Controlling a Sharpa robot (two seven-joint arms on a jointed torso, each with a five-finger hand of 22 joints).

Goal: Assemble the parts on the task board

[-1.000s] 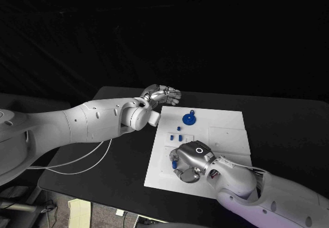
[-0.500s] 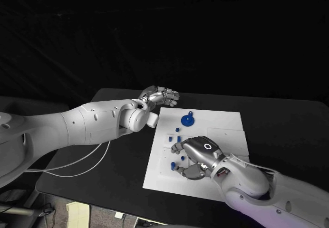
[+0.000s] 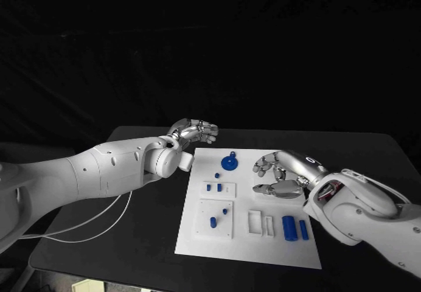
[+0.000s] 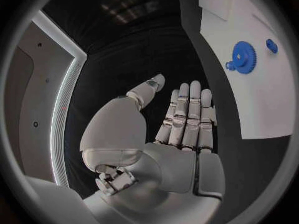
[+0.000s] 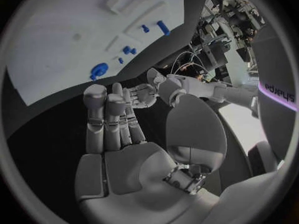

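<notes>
On the black table (image 3: pixel 368 158), the white task board (image 3: pixel 254 246) carries scattered blue parts (image 3: pixel 288 226).

We found the task board (image 3: pixel 263 243) at the centre of the table (image 3: pixel 368 158). On it, the gear-shaped part (image 3: pixel 229 162) lay at 12 o'clock, near the far edge. Small pegs (image 3: pixel 218 188) stood just nearer than it, toward the board's middle. An elongated part (image 3: pixel 219 216) lay at 8 o'clock, and two cylindrical parts (image 3: pixel 295 228) lay side by side at 4 o'clock. The left hand (image 3: pixel 194 129) hung beyond the board's far left corner, at 11 o'clock. The right hand (image 3: pixel 282 176) hung over the board at 2 o'clock.
</notes>
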